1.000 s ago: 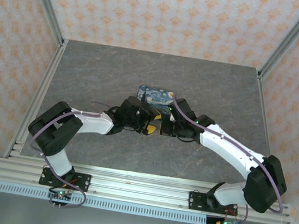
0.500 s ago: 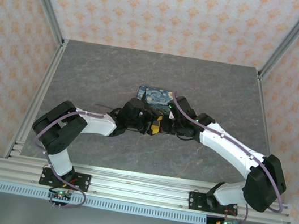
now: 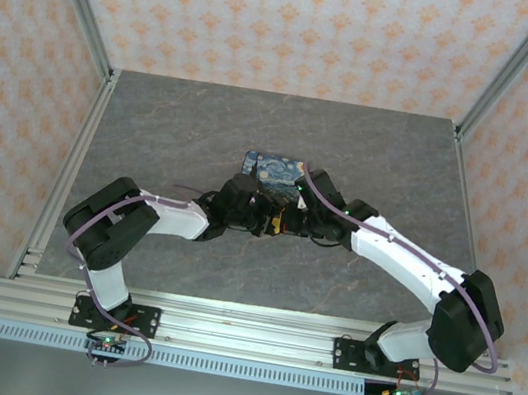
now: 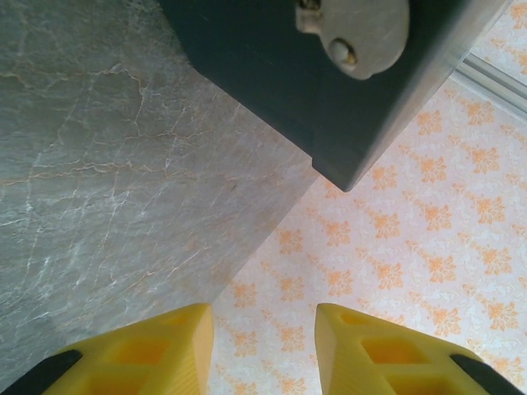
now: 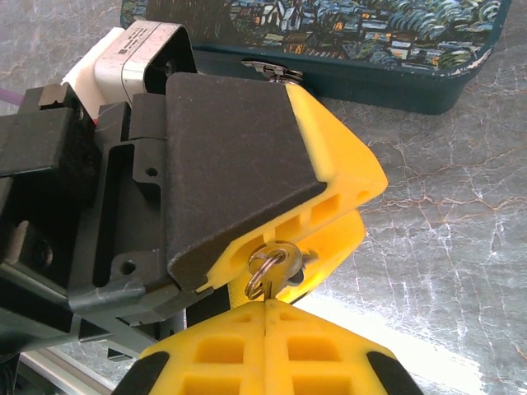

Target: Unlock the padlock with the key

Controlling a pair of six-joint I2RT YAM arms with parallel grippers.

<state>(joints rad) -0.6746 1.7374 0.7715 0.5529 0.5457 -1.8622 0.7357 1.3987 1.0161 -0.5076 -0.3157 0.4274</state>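
Key: a small thin grey metal key [image 5: 286, 260] with a little wire ring [image 5: 257, 276] hanging from it. It pokes out just above the tips of the right pincer.
Right pincer [image 5: 265, 319]: black with yellow fingers [image 5: 214, 354], and closed. The two fingers are pressed flat together and seem to pinch the key at their very end.
Left pincer [image 4: 263, 352]: black with yellow fingers [image 4: 156, 358], and open. The two fingers stand apart. The grey stone surface [image 4: 99, 164] and the orange flowery wall [image 4: 412, 247] show in the gap.
Key and left pincer: in the right wrist view the key sits right at the yellow fingers of the left pincer [image 5: 362, 206]. I cannot tell if it touches them.
From above: the left pincer [image 3: 266, 222] and the right pincer [image 3: 283, 224] are tip to tip in the middle of the surface. Each one reaches in from its own side.
Box: a flat box with a blue and yellow starry night picture on its lid [image 3: 274, 167] lies just behind the two pincers. Its dark side has a small metal clasp [image 5: 272, 71] that faces them.
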